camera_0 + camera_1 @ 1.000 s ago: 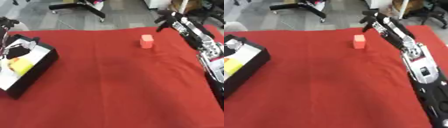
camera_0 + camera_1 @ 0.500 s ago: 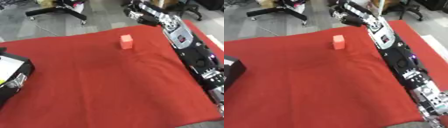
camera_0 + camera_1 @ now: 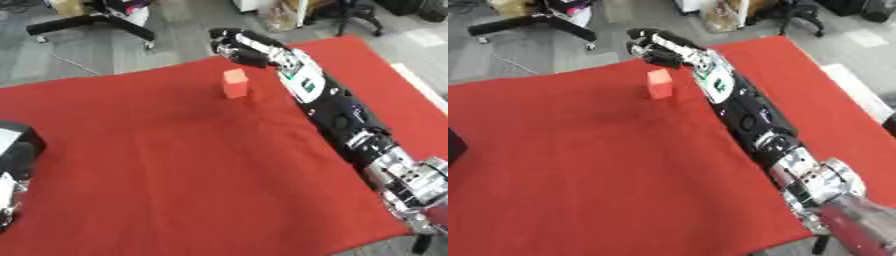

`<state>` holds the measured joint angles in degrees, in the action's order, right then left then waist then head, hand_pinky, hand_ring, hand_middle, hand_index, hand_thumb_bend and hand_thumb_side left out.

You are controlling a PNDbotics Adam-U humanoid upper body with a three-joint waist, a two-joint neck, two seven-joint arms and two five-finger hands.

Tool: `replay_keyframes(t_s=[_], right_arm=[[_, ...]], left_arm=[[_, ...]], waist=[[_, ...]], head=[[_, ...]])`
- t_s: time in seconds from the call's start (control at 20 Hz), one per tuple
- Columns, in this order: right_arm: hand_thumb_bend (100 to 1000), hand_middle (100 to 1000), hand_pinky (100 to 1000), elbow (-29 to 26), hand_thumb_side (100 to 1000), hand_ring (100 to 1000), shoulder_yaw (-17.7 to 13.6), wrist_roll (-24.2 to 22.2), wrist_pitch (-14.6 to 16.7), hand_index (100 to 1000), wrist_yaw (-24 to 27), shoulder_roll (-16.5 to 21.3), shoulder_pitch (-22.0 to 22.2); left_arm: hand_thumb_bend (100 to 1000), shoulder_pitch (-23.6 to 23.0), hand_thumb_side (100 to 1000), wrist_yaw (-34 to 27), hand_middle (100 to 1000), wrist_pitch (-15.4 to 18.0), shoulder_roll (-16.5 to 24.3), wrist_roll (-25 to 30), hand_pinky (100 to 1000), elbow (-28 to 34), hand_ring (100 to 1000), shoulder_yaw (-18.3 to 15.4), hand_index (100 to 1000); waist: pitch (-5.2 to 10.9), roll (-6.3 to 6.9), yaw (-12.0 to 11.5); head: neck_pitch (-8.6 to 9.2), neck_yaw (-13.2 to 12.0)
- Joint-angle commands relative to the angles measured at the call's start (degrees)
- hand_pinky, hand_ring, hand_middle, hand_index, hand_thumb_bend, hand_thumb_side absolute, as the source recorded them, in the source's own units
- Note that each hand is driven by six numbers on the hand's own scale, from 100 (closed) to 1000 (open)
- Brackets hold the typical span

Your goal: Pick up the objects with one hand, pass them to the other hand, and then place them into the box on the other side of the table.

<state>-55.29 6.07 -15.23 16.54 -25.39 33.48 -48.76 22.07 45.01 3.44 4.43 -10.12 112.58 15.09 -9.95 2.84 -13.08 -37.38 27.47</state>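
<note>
Looking down through the left eye view, one orange-red block point(image 3: 234, 83) stands upright on the red cloth of the table point(image 3: 175, 165), a plain rectangular piece with flat matte faces. One right robot hand point(image 3: 241, 46) hovers just beyond and above it, fingers open, holding nothing and not touching the block. One dark box point(image 3: 12, 170) shows at the left edge, cut off by the frame.

In the right eye view, the same single block sits near the table's far edge, beside the black and silver arm point(image 3: 750, 115); only a dark corner of the box remains.
</note>
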Motion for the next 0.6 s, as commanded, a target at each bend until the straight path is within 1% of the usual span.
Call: replay_keyframes(t_s=[0.05,0.15,0.25,0.3,0.35,0.4,0.5,0.6], right_arm=[[100,976,910,3.5,1000,958,1.1,2.6,0.6,1000,-2.7,1.3,-1.9],[100,982,913,6.0,1000,966,2.3,4.1,0.9,1000,-4.2,1.4,-2.2],[100,988,917,8.5,966,977,3.4,5.7,1.3,1000,-5.8,1.4,-2.7],[100,989,919,9.8,926,982,4.0,6.5,1.4,1000,-6.6,1.4,-3.0],[100,990,920,10.9,922,983,4.5,7.3,1.4,1000,-7.4,1.5,-3.2],[100,995,925,11.8,875,995,5.0,8.2,1.2,1000,-8.3,1.6,-3.3],[100,995,927,13.3,865,1000,6.1,10.0,0.4,1000,-10.1,1.7,-3.4],[100,992,926,14.4,821,998,7.1,11.6,-0.3,1000,-11.7,1.6,-3.3]], left_arm=[[428,0.5,851,-2.7,572,-0.3,0.7,2.6,738,2.0,556,-0.2,779],[422,0.6,860,-4.3,571,-0.2,0.8,4.1,738,2.0,555,-0.7,780],[416,0.8,867,-5.8,570,-0.1,0.9,5.7,738,2.0,555,-1.1,780],[413,0.9,870,-6.6,569,0.1,0.9,6.5,738,2.0,554,-1.3,781],[413,1.1,871,-7.5,569,0.2,0.9,7.1,739,2.0,554,-1.5,781],[411,1.2,872,-8.3,569,0.3,1.0,7.7,739,2.0,554,-1.7,782],[408,1.2,877,-10.1,568,0.6,1.4,8.6,739,2.0,553,-2.1,782],[407,1.2,877,-11.7,568,0.6,1.6,9.1,738,2.0,553,-2.6,782]], waist=[[0.59,-0.29,-0.3],[0.51,-0.34,-0.5],[0.36,-0.39,-0.7],[0.26,-0.38,-0.9],[0.17,-0.35,-1.2],[0.05,-0.31,-1.4],[-0.13,-0.28,-1.7],[-0.24,-0.34,-1.9]], head=[[0.84,0.5],[0.98,0.5],[1.33,0.6],[1.58,0.7],[1.79,0.9],[2.02,1.1],[2.37,1.4],[2.45,1.7]])
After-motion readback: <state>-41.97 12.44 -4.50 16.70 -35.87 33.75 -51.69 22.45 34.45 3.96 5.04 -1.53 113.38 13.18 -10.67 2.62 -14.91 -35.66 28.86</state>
